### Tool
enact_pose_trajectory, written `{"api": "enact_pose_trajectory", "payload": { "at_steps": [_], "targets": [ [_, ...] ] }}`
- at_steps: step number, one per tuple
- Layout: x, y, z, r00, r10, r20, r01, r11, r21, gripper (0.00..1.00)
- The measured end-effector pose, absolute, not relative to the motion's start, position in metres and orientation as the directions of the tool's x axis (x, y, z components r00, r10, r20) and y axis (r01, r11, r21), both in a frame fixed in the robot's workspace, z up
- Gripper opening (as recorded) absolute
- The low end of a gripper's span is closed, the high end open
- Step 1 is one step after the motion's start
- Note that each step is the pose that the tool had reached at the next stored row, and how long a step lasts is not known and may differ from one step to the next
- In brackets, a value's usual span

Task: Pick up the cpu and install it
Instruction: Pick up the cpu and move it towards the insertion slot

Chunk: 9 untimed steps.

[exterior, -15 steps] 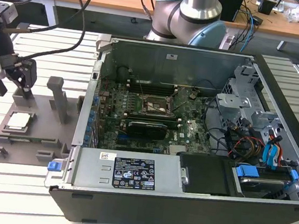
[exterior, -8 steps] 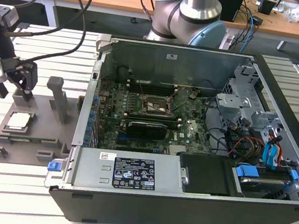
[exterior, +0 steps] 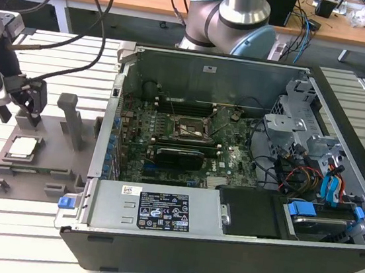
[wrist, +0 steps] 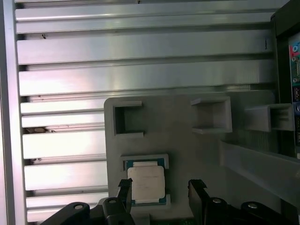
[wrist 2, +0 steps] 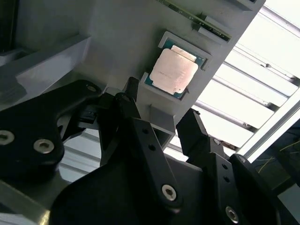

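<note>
Claw (wrist: 161,190) spread, hovering near cpu (wrist: 146,184): flat silvery square, green-edged.

exterior view: even light, soft shadows | second wrist view: glare whitening table slats (wrist 2: 243,98), cpu (wrist 2: 172,70) shining | first wrist view: sheen bands

The cpu (exterior: 22,147) appears to you as a silvery-grey plate with a dark teal-green rim. In the second wrist view the cpu (wrist 2: 174,71) top reads pinkish-beige inside a dark teal-green border. The fixture tray (exterior: 52,164) is plain matt grey. The gripper (exterior: 18,115) is black, dotted with silver screw heads. The table (exterior: 23,243) is silver, striped by parallel dark slots. Inside the black case (exterior: 233,263) the motherboard (exterior: 171,118) is green. The arm (exterior: 241,14) pairs silver tubes with pale blue joints.
</note>
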<state>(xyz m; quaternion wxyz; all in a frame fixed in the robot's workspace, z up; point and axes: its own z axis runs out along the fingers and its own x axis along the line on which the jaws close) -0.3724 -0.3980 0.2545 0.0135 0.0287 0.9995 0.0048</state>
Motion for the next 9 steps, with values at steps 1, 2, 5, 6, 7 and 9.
{"api": "enact_pose_trajectory", "payload": {
  "at_steps": [1,2,5,6,7,9],
  "targets": [
    [-0.372,-0.398,0.253,-0.998,0.057,-0.027,0.057,0.998,0.010,0.60],
    [-0.372,-0.398,0.251,-0.998,0.057,-0.027,0.057,0.998,0.010,0.60],
    [-0.372,-0.398,0.248,-0.998,0.057,-0.027,0.057,0.998,0.010,0.60],
    [-0.372,-0.398,0.246,-0.998,0.057,-0.027,0.057,0.998,0.010,0.60],
    [-0.372,-0.398,0.246,-0.998,0.058,-0.027,0.057,0.998,0.010,0.60],
    [-0.372,-0.398,0.241,-0.998,0.057,-0.027,0.057,0.998,0.010,0.60]
  ]
}}
